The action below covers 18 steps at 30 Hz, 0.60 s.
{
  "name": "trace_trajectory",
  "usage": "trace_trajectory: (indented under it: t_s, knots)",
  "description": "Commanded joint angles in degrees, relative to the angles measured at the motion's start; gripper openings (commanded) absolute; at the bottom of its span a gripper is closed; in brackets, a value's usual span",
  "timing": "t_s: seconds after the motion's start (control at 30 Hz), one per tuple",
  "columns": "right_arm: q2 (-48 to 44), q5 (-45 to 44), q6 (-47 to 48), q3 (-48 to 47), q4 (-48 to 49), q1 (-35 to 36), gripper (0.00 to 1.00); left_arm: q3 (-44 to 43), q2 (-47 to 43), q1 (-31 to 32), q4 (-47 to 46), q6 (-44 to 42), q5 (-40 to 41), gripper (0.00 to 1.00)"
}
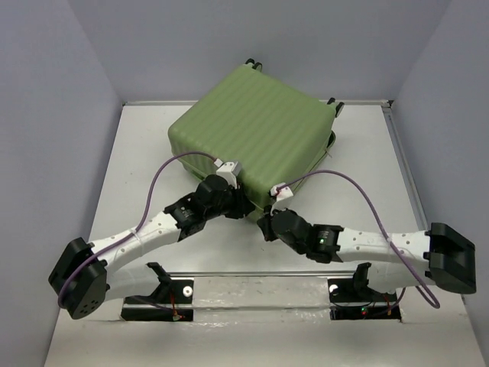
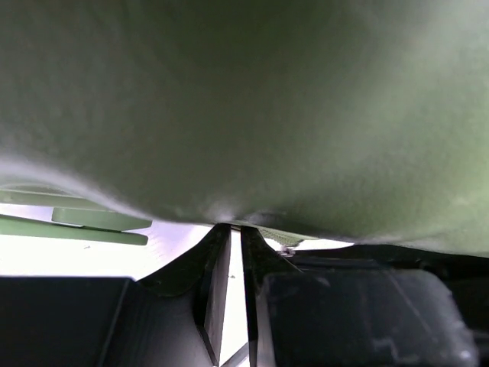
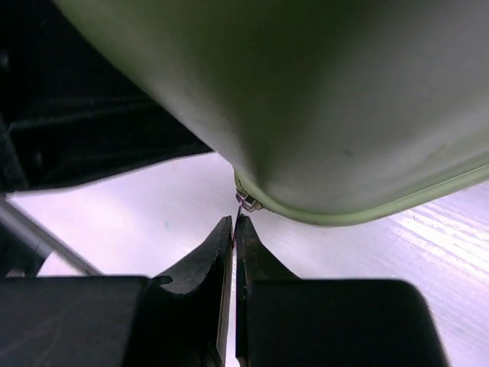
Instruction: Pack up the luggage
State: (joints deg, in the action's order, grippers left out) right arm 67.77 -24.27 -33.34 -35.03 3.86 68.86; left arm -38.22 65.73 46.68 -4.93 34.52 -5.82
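**A:** What is on the left?

**B:** The left arm slants up from the near edge of the white table, with a purple cable looping above it. Its fingers are pressed up against the near corner of the suitcase. In the wrist view the tips touch the underside of the green shell.

**A:** Are those fingers clenched?

**B:** Almost. Only a thin slit shows between them. I cannot tell if anything is pinched in it.

**A:** And the suitcase itself?

**B:** It is light green with a ribbed shell. It lies closed and flat at the middle-back of the table, turned at an angle. Black wheels stick out along its far side, toward the back wall.

**A:** What about the right side?

**B:** The right arm comes in low from the right, and it has a purple cable arching over it too. Its fingers are clenched together just under the rounded near corner of the suitcase. A small metal zipper pull hangs from the corner seam. The fingertips sit right at its lower end.

**A:** Are they holding the pull?

**B:** I cannot say. The fingers meet it, but the contact is too small to tell if it is gripped.
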Motion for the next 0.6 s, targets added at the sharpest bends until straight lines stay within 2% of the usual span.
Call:
trace_trajectory:
  t_s: [0.0,0.07,0.2,0.3,0.33,0.37,0.4,0.43,0.47,0.53,0.57]
  knots:
    - [8.5,-7.4,-9.7,-9.0,1.5,7.7,0.07,-6.7,1.1,-0.5,-14.6,2.9,2.8,0.24]
    - [10.7,-14.4,-10.3,-10.5,4.9,7.7,0.07,-7.7,-0.1,-0.6,-10.0,1.9,4.3,0.24]
    - [14.1,-21.6,-12.4,-9.3,15.4,7.7,0.07,-8.4,-4.6,-1.4,-4.4,-0.2,6.3,0.25]
    - [11.9,-20.0,-14.0,-5.7,16.6,7.7,0.07,-9.1,-9.5,-4.7,0.6,-2.3,7.6,0.37]
    - [10.8,-19.0,-15.0,-4.4,15.9,7.7,0.08,-9.9,-11.6,-8.3,2.3,-3.3,6.5,0.47]
    - [9.8,-19.0,-15.5,-3.2,14.9,7.7,0.11,-10.6,-11.6,-10.4,3.0,-3.8,5.2,0.52]
    - [7.3,-17.3,-16.2,-2.1,11.6,7.7,0.17,-11.4,-13.2,-12.7,3.8,-4.0,1.6,0.57]
    - [6.1,-16.6,-17.9,-0.2,9.4,7.7,0.34,-14.1,-13.6,-15.0,4.4,-4.5,0.2,0.66]
    - [4.9,-14.0,-18.2,0.5,7.7,7.7,0.46,-15.7,-13.6,-19.2,5.1,-5.3,-0.8,0.7]
    - [2.5,-12.3,-19.8,0.2,-0.9,7.7,0.75,-21.2,-12.4,-22.8,8.0,-6.3,-3.6,0.75]
    - [2.0,-12.1,-20.8,-0.3,-4.6,7.7,0.8,-23.0,-10.3,-26.1,8.4,-6.8,-4.6,0.75]
